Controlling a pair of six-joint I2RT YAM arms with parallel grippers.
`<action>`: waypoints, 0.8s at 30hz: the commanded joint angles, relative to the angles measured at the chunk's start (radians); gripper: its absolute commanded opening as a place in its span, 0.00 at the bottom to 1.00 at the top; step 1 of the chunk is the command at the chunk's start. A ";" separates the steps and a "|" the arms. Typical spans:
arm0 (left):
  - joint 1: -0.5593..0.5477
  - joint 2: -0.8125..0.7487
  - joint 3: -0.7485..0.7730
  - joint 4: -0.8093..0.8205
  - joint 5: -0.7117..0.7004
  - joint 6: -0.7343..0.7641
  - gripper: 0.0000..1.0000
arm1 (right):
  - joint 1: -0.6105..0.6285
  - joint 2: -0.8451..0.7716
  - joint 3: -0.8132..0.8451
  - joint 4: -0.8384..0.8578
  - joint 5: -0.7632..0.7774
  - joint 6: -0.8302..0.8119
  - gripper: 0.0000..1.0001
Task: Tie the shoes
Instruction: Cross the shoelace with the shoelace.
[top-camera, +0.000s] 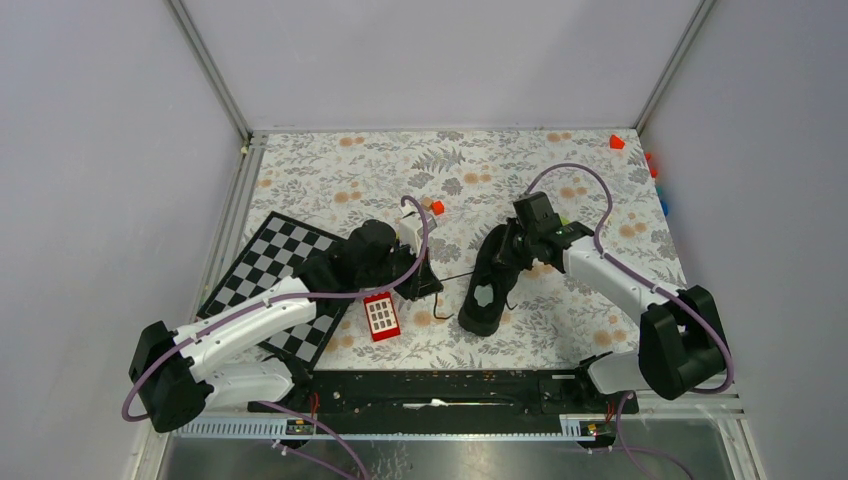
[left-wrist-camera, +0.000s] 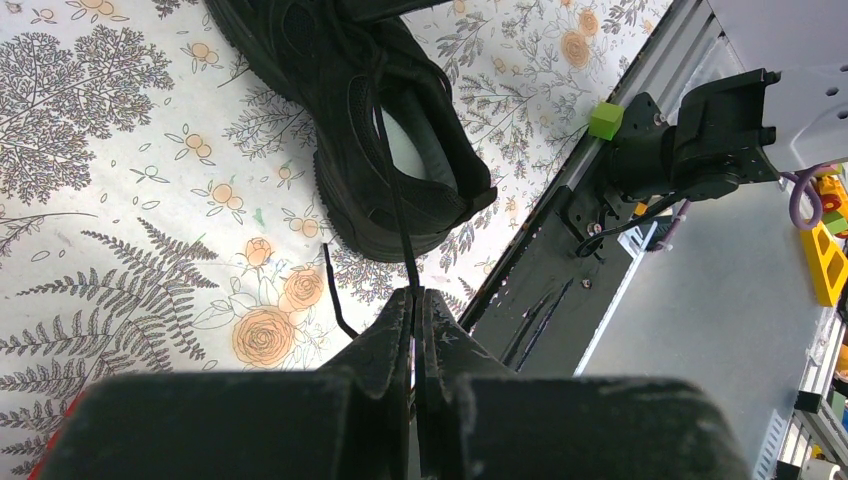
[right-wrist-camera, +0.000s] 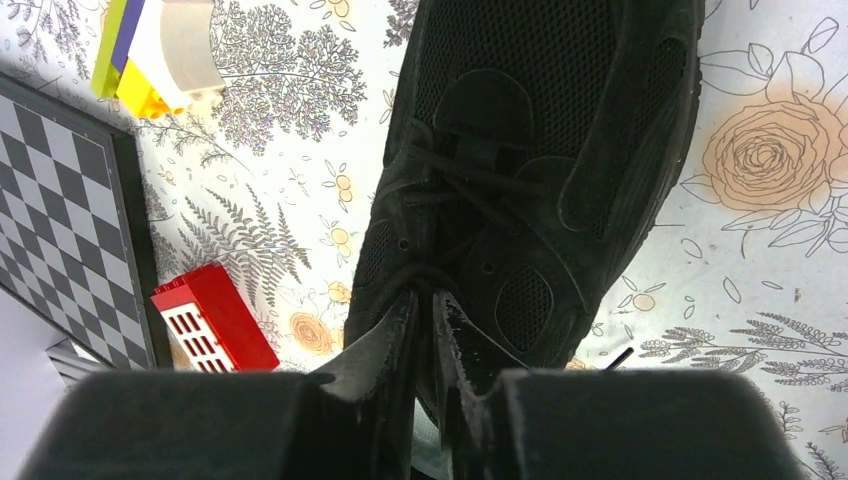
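Observation:
The shoe (top-camera: 483, 290) is a black low-top sneaker lying mid-table with its pale insole up. My left gripper (top-camera: 426, 276) sits just left of it, shut on a thin black lace (left-wrist-camera: 398, 215) that runs taut from the shoe's opening (left-wrist-camera: 370, 120) into the fingertips (left-wrist-camera: 414, 295). A loose lace end (left-wrist-camera: 335, 305) curls on the cloth beside them. My right gripper (top-camera: 498, 262) hovers over the shoe's laced top (right-wrist-camera: 520, 170). Its jaws (right-wrist-camera: 425, 295) stand a narrow crack apart, with a lace loop (right-wrist-camera: 415, 272) lying across the tips.
A chessboard (top-camera: 272, 278) lies under my left arm, with a red block (top-camera: 381, 316) by its right edge. Stacked white, yellow and green blocks (right-wrist-camera: 160, 45) stand left of the shoe. More small blocks (top-camera: 617, 142) sit at the far right corner. A black rail (top-camera: 450, 390) runs along the near edge.

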 joint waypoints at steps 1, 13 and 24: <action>-0.004 -0.011 0.055 0.029 -0.008 0.007 0.00 | 0.005 -0.026 0.012 -0.015 0.013 -0.047 0.24; -0.005 -0.013 0.048 0.026 -0.012 0.011 0.00 | 0.005 -0.164 0.008 -0.014 -0.108 -0.118 0.40; -0.004 -0.021 0.042 0.020 -0.020 0.010 0.00 | 0.003 -0.181 0.020 -0.036 -0.126 -0.144 0.38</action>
